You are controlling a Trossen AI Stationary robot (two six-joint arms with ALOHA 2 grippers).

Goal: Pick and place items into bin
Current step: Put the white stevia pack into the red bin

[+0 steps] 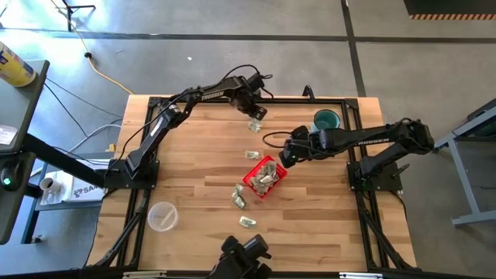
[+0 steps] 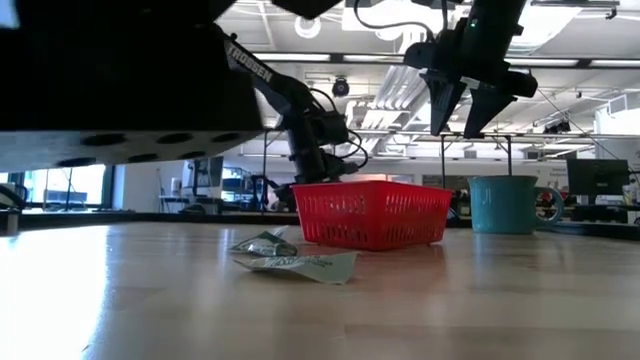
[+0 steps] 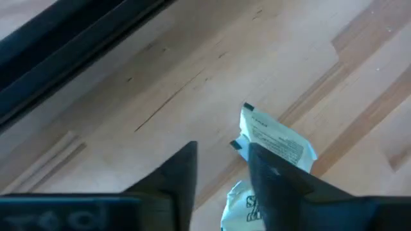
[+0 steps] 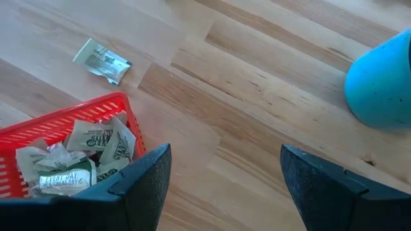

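Small pale green-and-white wrinkly packet [image 3: 277, 145] flat on wooden tabletop [image 3: 160, 77], just beside one finger of left claw [image 3: 221, 168], outside its part-spread, empty gap. Risk: closing here pinches air or flicks the slick, crinkly film away. Red plastic mesh basket [image 4: 61, 122], part-filled, beside right claw [image 4: 221, 186], spread wide, empty, hovering.

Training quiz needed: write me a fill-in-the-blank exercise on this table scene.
1. Several packets already lie inside the ____ basket.
2. The right gripper hangs open beside the basket, holding ____.
3. The left gripper is at a packet near the table's ____ edge in the high view.
4. The teal mug stands ____ the basket.

Missing words: red; nothing; top; outside
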